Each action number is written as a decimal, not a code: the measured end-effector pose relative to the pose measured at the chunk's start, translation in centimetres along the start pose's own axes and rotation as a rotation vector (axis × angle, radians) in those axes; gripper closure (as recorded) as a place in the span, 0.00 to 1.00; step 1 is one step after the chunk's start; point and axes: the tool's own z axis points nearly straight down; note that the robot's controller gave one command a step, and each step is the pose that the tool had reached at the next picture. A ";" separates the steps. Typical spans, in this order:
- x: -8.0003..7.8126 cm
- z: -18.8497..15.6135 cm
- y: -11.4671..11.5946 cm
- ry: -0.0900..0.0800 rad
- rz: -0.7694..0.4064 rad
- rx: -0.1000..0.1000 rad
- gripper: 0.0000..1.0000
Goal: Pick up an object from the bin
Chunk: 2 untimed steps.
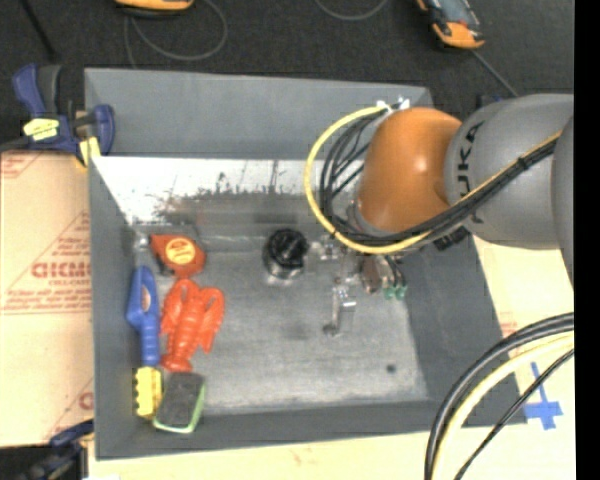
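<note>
My gripper (336,320) hangs below the orange cover, over the bin floor a little right of the middle. Nearest to it is a black round knob-like thing (285,250), lying just up and to its left near the back wall. It stands apart from the gripper. Farther left lie an orange tape measure (177,253) and a red-orange toy lobster (192,323).
Along the left wall lie a blue-handled tool (142,313), a small yellow piece (145,390) and a green-edged dark sponge (181,404) at the front left corner. The arm and its cables cover the bin's back right part.
</note>
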 end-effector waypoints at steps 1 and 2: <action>-2.0 -2.6 1.2 -0.023 0.010 0.000 0.00; -5.9 -1.9 5.4 -0.014 0.030 0.000 0.00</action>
